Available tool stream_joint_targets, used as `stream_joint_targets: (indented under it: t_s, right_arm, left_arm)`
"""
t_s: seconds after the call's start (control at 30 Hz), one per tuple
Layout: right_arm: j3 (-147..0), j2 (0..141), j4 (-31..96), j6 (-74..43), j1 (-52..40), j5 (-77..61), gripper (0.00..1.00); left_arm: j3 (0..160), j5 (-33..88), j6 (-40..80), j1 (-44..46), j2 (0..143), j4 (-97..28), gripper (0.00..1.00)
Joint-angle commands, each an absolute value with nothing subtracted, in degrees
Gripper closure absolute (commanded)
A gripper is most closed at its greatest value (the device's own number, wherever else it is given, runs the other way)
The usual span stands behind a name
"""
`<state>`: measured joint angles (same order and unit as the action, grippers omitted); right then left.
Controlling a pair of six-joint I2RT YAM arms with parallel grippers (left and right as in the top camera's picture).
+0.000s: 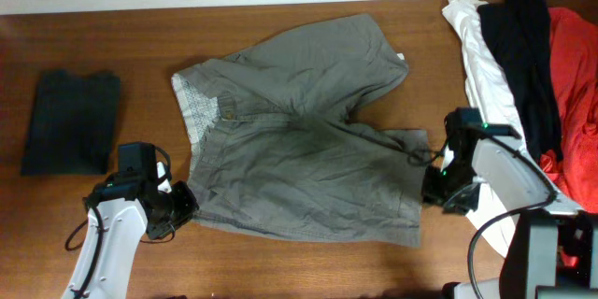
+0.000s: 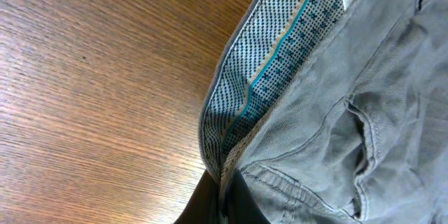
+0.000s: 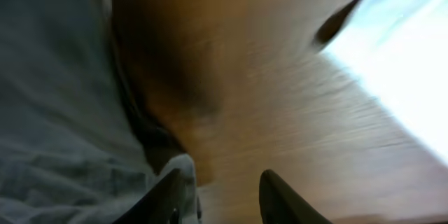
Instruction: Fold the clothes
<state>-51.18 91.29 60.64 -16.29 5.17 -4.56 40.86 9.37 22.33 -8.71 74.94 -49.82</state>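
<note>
left gripper (image 1: 183, 204) is pinched shut on the waistband corner of the clothes (image 1: 308, 140); in its wrist view the patterned waistband lining (image 2: 280, 63) runs straight ahead from the closed fingers (image 2: 199, 210), with bare table (image 2: 91, 77) on the side away from the cloth. right gripper (image 1: 435, 187) is spread with nothing between the fingers, and the leg hem corner sits just beside one finger (image 3: 168, 196) in a blurred wrist view. clothes lie flat between the two grippers.

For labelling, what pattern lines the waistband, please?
Waistband lining: dark dots, teal stripe; clearest in left wrist view.
</note>
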Motion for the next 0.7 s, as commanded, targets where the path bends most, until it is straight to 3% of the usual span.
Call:
stream_joint_targets:
  t_s: [0.0, 0.1, 0.67]
  right_arm:
    - [-46.9, 90.3, 58.8, -14.4, 5.2, -14.3, 0.61]
    - [-43.3, 90.3, 56.2, -12.3, 5.2, -21.1, 0.61]
    - [-37.4, 90.3, 54.6, -12.4, 5.2, -23.8, 0.62]
  left_arm:
    - [41.1, 8.1, 22.3, -9.0, 74.3, -50.0, 1.0]
    - [41.1, 8.1, 22.3, -9.0, 74.3, -50.0, 1.0]
    - [41.1, 8.1, 22.3, -9.0, 74.3, -50.7, 1.0]
